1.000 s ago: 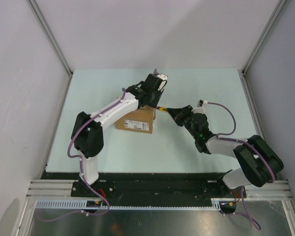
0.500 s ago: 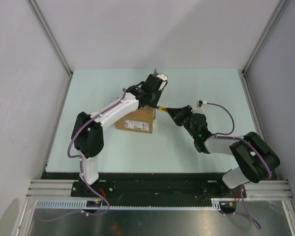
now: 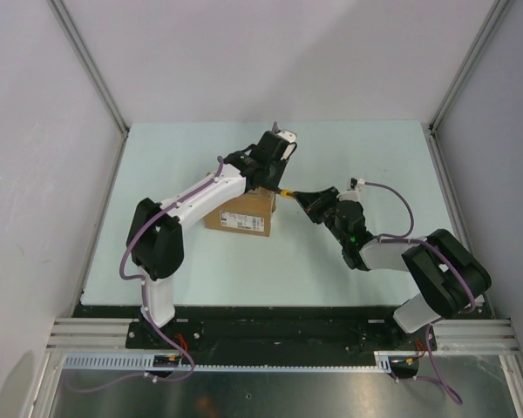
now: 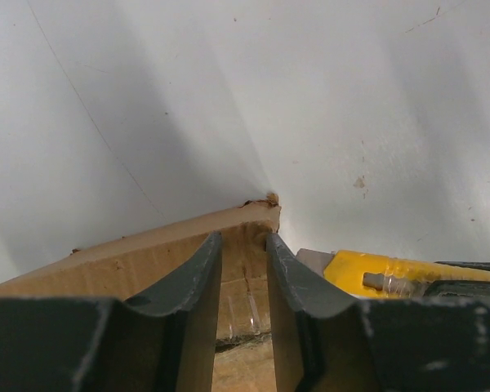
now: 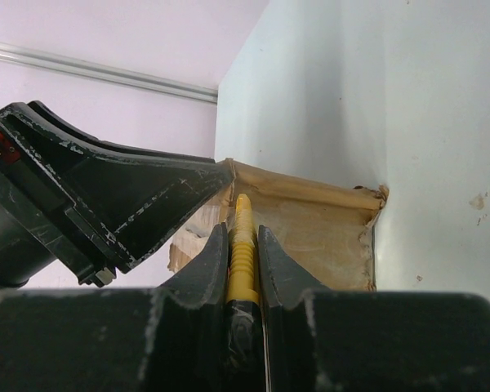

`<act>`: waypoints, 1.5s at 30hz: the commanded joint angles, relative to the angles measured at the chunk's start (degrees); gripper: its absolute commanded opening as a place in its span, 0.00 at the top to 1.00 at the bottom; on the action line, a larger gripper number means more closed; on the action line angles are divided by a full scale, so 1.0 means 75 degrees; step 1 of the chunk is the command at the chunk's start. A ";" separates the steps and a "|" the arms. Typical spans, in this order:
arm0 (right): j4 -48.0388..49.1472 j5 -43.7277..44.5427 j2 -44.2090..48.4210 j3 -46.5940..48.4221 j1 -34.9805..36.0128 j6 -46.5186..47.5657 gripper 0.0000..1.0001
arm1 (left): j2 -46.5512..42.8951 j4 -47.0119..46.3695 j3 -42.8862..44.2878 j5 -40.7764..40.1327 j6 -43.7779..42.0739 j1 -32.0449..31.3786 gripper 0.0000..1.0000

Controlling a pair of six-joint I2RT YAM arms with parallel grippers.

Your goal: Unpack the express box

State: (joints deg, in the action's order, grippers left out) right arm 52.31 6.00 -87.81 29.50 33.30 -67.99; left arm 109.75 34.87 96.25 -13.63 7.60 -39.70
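– Cardboard first: where is the express box [image 3: 241, 215]?
– On the pale table [image 3: 357, 157], about mid-table, under the left arm's wrist, with its labelled side towards the arm bases.
– And the left gripper [image 4: 243, 238]?
– At the box's far right corner. Its fingers [image 4: 198, 282] stand a narrow gap apart with taped cardboard showing between them. I cannot tell whether it pinches anything.
– The right gripper [image 5: 243, 233]?
– Clenched on the yellow utility knife [image 5: 242, 253]. The knife's tip points at the box's right end, just beside the left gripper's finger
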 commanded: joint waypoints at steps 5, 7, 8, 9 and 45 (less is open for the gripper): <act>0.0161 0.0384 0.0434 0.0263 0.0025 0.0076 1.00 | 0.0249 0.0905 -0.0071 -0.0269 0.0124 0.0044 0.69; 0.0161 0.0395 0.0470 0.0263 0.0025 0.0053 1.00 | 0.0261 0.0905 -0.0060 -0.0269 0.0136 0.0044 0.70; 0.0161 0.0407 0.0493 0.0263 0.0037 0.0053 1.00 | 0.0261 0.0917 -0.0060 -0.0269 0.0136 0.0044 0.70; 0.0161 0.0395 0.0516 0.0263 0.0037 0.0041 1.00 | 0.0261 0.0917 -0.0059 -0.0280 0.0136 0.0055 0.70; 0.0173 0.0325 0.0200 0.0286 0.0119 0.0077 1.00 | 0.0343 0.1034 -0.0036 -0.0351 0.0183 0.0055 0.73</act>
State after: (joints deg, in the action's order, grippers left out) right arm 51.33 7.16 -85.93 29.71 33.91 -67.72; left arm 109.86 34.89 96.25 -13.67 8.58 -39.75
